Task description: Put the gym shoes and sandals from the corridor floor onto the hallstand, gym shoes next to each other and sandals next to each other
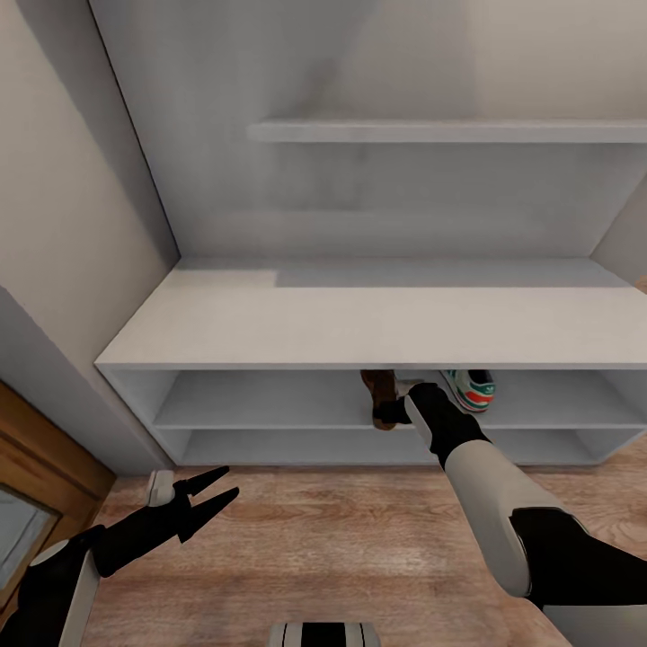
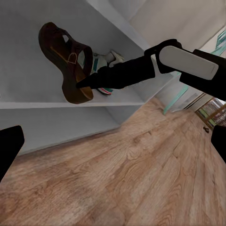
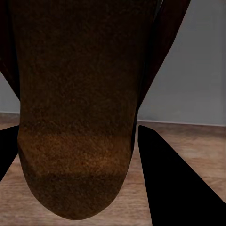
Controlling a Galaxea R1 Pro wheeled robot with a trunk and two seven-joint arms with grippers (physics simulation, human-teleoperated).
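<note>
The hallstand [image 1: 359, 314] is a light grey low bench with two open shelves. My right gripper [image 1: 393, 413] reaches into its upper open shelf, shut on a dark brown sandal [image 1: 381, 392] that lies with its heel at the front edge. The left wrist view shows the sandal [image 2: 66, 61] pinched at its sole by the right gripper [image 2: 84, 84]. In the right wrist view the sandal [image 3: 77, 94] sits between the two black fingers [image 3: 162, 183]. One white and green gym shoe [image 1: 473, 388] lies on the same shelf just right of the sandal. My left gripper [image 1: 230, 482] hangs open and empty over the corridor floor [image 1: 359, 539].
A grey wall shelf [image 1: 449, 132] hangs above the bench top. A wooden door or cabinet [image 1: 36, 485] stands at the lower left, close to my left arm. The lower open shelf [image 1: 270, 447] holds nothing that I can see.
</note>
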